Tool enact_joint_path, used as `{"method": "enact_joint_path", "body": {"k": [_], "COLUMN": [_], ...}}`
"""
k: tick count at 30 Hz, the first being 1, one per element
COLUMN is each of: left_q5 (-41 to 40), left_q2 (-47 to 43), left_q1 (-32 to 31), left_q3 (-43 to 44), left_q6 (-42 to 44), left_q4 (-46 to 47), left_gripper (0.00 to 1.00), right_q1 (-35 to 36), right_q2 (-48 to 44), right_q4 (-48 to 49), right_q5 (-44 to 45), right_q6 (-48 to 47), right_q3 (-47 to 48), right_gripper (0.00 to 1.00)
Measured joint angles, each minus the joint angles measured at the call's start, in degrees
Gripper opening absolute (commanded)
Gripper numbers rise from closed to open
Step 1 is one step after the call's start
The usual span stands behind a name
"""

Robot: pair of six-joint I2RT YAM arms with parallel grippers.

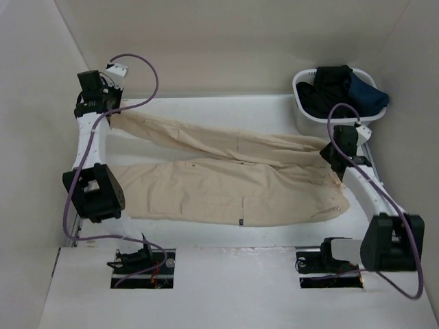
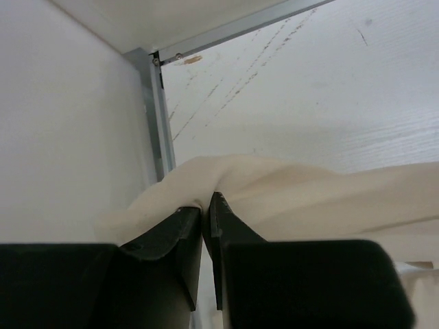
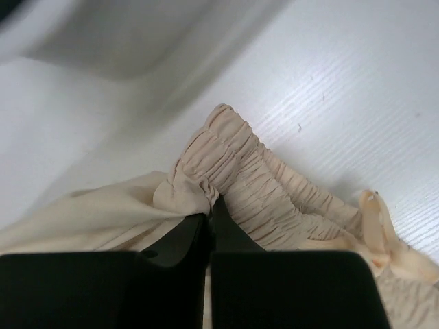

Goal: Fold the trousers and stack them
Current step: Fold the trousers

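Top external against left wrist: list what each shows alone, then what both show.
Only top external: the whole trousers with both legs spread out, their dark tag, the basket of dark clothes, and the right pincer at their right end. Only left wrist: the left pincer shut on a cloth fold, and a metal corner post. Both: beige trousers on the white table, held by the left pincer.
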Motion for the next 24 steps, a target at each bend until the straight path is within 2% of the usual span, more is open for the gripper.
{"method": "enact_joint_path", "body": {"k": [5,9,12,16,20,22,24], "left_q5": [0.1,0.5,0.6,0.4,1.3,2.5,4.5], "left_q2": [-9.0,-15.2,-21.5,-30.7,-35.7,-36.7,-37.1], "left_q1": [1.3,3.5,4.1,4.2,4.7,6.0,7.8], "left_q3": [-3.9,-8.4,-17.5,-33.6,-42.9,-44.5,-44.5], "left_q6": [3.3,3.2,4.1,7.3,11.3,13.7,15.3], "left_q4": [-1.6,-0.3,0.5,-3.2,-14.9,-22.6,-28.7], "left_gripper": [0.09,0.11,0.11,0.12,0.29,0.34,0.48], "right_q1": [-1.8,-5.6,-6.6,-6.3,-6.3,-6.4,-6.4], "right_q2": [-14.3,-19.9,-22.6,-26.4,-32.5,-34.6,-35.0], "right_q4": [4.1,7.0,6.6,3.2,-1.7,-2.9,-3.3], "right_q5": [-3.1,-8.3,-10.2,-10.5,-9.9,-9.9,-10.0], "right_q6": [-1.4,-1.7,-0.5,1.8,4.7,5.4,5.9], "right_q3": [-5.4,-10.5,-14.8,-19.6,-21.7,-22.2,-22.4], "right_gripper": [0.0,0.01,0.08,0.08,0.08,0.09,0.1]}}
